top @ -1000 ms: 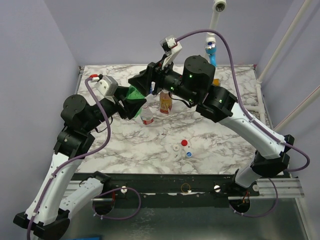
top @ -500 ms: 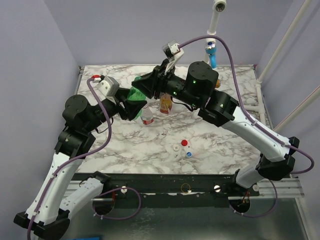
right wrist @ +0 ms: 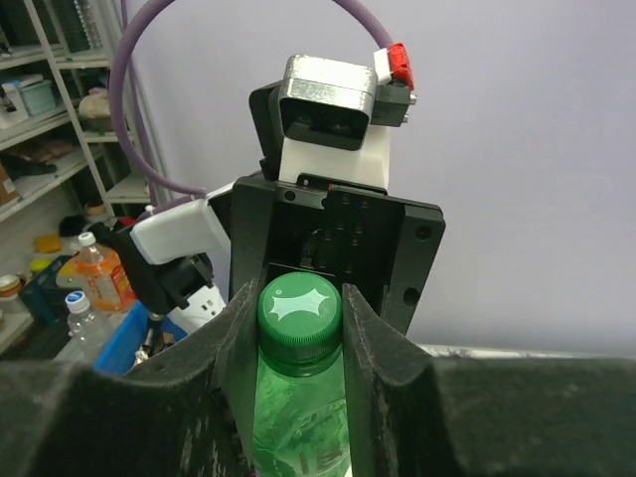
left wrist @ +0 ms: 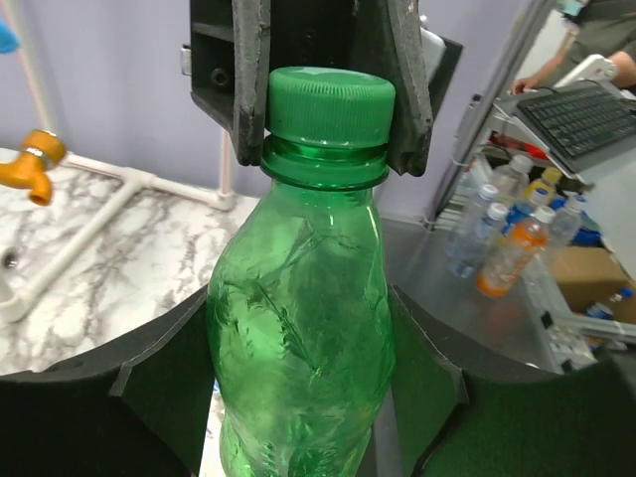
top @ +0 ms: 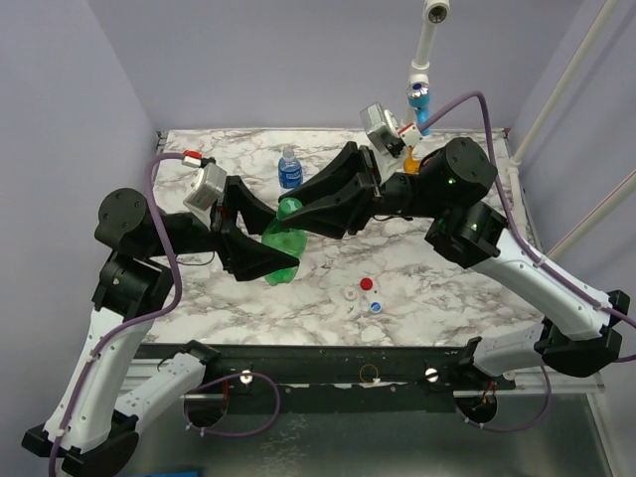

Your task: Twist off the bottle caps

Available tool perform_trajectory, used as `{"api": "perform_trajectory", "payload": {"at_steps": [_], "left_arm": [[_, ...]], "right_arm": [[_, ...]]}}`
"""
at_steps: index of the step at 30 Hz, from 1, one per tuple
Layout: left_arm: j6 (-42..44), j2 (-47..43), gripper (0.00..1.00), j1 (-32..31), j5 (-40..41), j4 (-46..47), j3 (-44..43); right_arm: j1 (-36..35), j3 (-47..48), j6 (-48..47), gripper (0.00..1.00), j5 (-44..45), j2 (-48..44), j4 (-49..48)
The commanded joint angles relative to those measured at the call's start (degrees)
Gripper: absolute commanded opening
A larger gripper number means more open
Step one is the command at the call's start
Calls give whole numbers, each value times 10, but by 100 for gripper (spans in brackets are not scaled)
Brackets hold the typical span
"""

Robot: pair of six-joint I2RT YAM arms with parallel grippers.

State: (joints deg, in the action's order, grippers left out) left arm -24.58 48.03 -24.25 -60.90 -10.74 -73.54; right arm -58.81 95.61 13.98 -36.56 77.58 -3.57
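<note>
A marble-patterned table (top: 447, 288), white veined with grey, is seen. A clear bottle with a blue label (top: 289, 169) is stood upright on it, toward the far edge. Three loose caps are laid well apart from that bottle, nearer the front edge and to its right. They are grouped closely: a red cap (top: 366, 283), a white cap (top: 350, 295) just beside it, and a bluish-white cap (top: 376, 306). Farther to the bottle's right, a white pipe (left wrist: 129, 189) is laid on the marble, and an orange fitting (left wrist: 25, 164) is carried on it.
</note>
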Motion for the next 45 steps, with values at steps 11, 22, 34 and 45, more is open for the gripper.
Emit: {"api": "perform_trajectory", "payload": {"at_steps": [11, 22, 34, 45], "left_arm": [[135, -15, 0, 4, 222, -39, 45], [195, -24, 0, 4, 358, -38, 74], [181, -20, 0, 4, 345, -38, 78], [22, 1, 0, 4, 69, -27, 17]], "right_arm": [[-11, 50, -3, 90, 383, 10, 138], [-14, 145, 26, 74, 407, 103, 200], [-15, 126, 34, 22, 380, 106, 172], [-14, 35, -38, 2, 73, 11, 96]]}}
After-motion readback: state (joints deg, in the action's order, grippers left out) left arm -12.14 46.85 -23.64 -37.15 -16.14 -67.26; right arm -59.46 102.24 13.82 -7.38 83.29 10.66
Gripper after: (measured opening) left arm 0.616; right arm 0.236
